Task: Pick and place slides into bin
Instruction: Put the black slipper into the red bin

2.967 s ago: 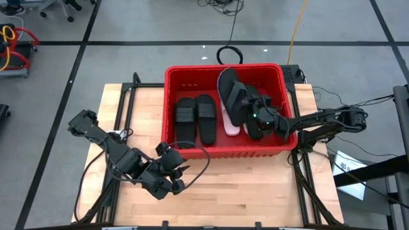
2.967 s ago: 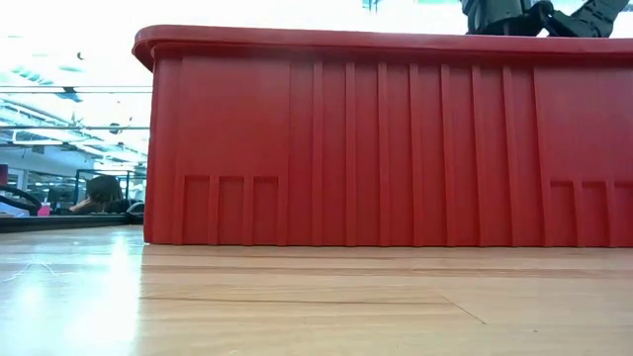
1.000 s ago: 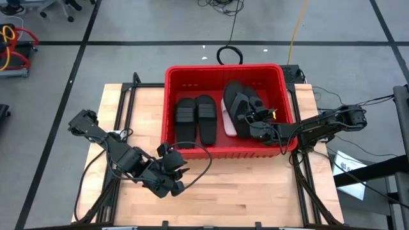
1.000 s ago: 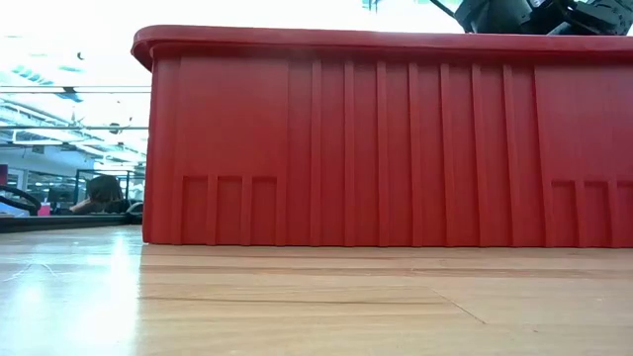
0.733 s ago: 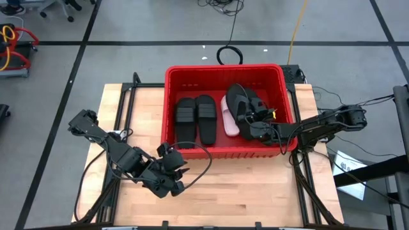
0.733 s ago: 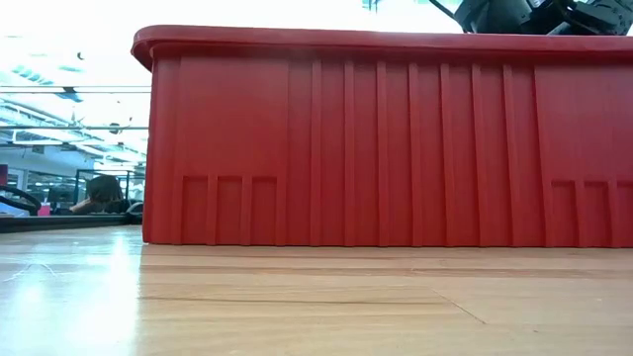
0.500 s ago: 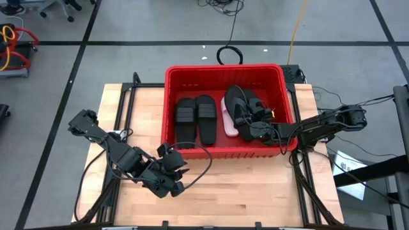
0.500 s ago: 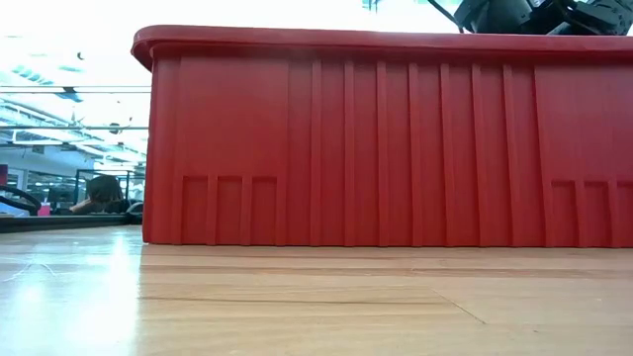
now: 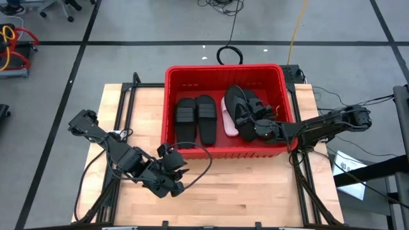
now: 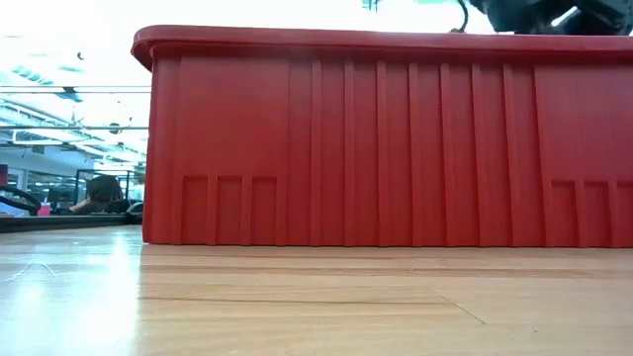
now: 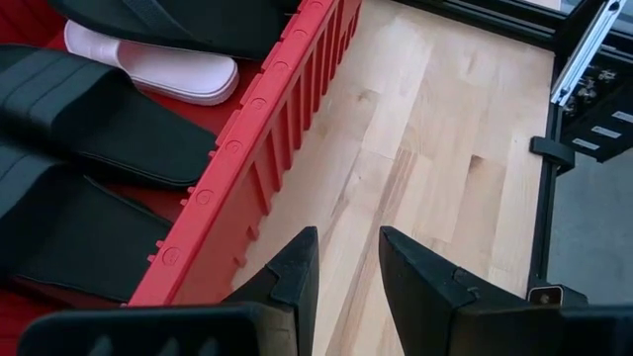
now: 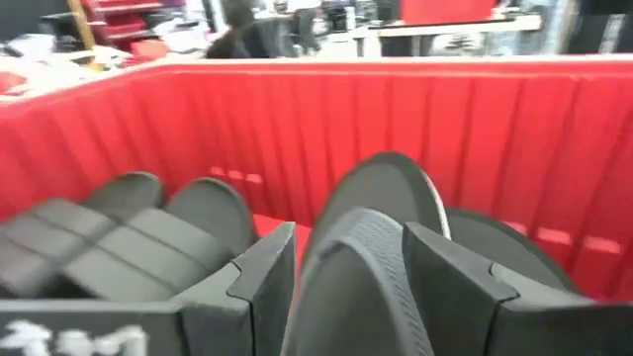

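Note:
The red bin (image 9: pixel 223 67) stands at the table's far middle. In its left half, side by side, lie two black slides (image 9: pixel 185 119) (image 9: pixel 206 119). A pale pink slide (image 9: pixel 229 122) lies to their right, partly under a black slide (image 9: pixel 241 105). My right gripper (image 9: pixel 254 126) reaches into the bin's right part. It is open, with a finger on each side of that black slide (image 12: pixel 361 267). My left gripper (image 9: pixel 172 167) hovers open over the table near the bin's near left corner, with nothing between its fingers (image 11: pixel 297 267). My right gripper stands level over the black slide's strap (image 12: pixel 366 247), coming from the table's right, one finger on either side of it. I cannot tell whether the fingers touch it. The slide lies on other slides in the bin.
Bare wooden table top (image 9: pixel 255 185) stretches in front of the bin and to its left. The bin's tall near wall (image 10: pixel 346 138) fills the low view. A black cable (image 9: pixel 201 160) loops off my left arm. Dark metal frame rails (image 11: pixel 584 59) run along the table's edges.
My right gripper has come down a little and turned at the wrist above the bin's right part. The black slide beneath it has settled slightly toward the bin's near wall and lies over the pink one.

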